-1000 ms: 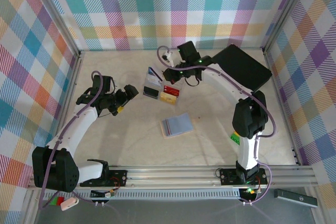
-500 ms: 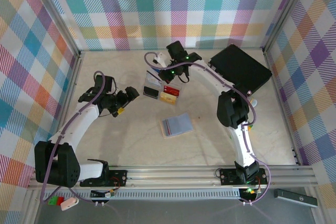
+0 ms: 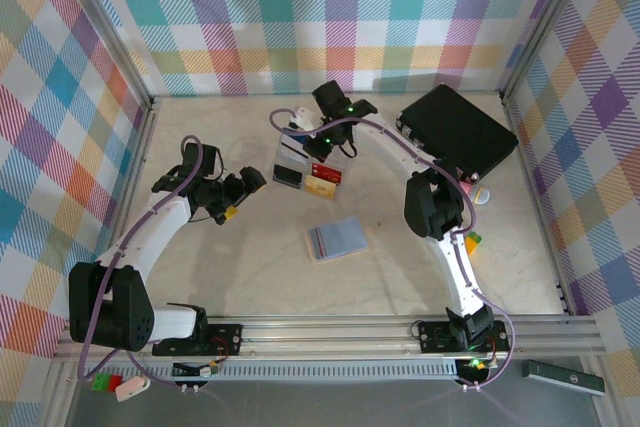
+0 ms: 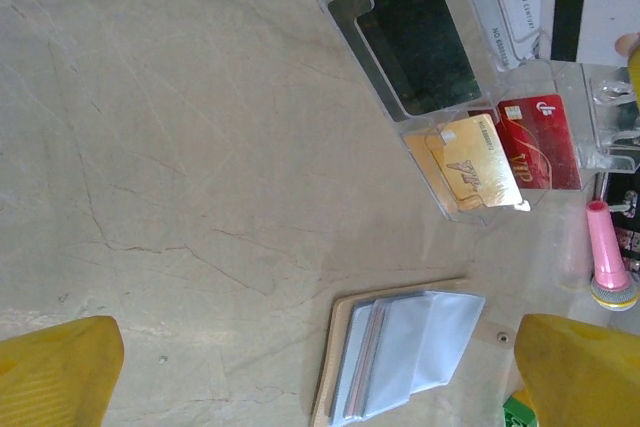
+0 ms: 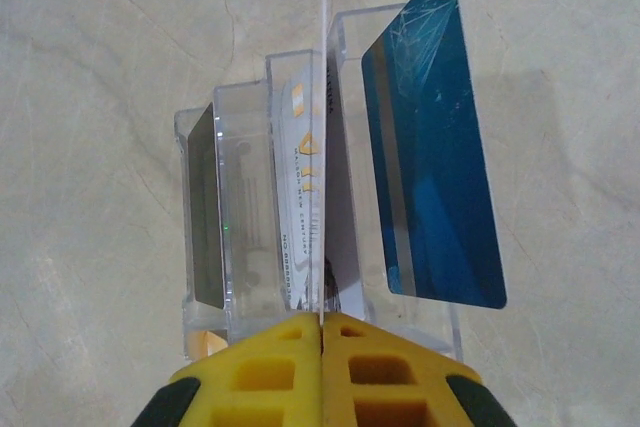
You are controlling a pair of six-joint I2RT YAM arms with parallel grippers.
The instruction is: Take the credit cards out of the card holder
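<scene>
The pale blue card holder [image 3: 335,238] lies open on the table, its clear sleeves fanned [image 4: 410,352]; thin card edges show inside them. My right gripper [image 5: 322,332] is shut on a white card [image 5: 324,147], held edge-on and upright over the middle slot of the clear compartmented tray [image 5: 250,97]. From above, that gripper [image 3: 304,143] sits at the tray [image 3: 303,175]. The tray holds a gold card [image 4: 480,162], a red card [image 4: 540,142], a black card [image 4: 420,37] and a blue card [image 5: 440,147]. My left gripper [image 3: 236,193] hovers open left of the holder, yellow fingertips [image 4: 50,372] wide apart.
A large black case [image 3: 455,127] lies at the back right. A pink object [image 4: 605,257] and a small green one [image 3: 472,237] rest near the right arm. Checked walls enclose the table on three sides.
The right arm has swung left and brought its gripper with the white card down onto the clear tray. The left arm has barely moved.
</scene>
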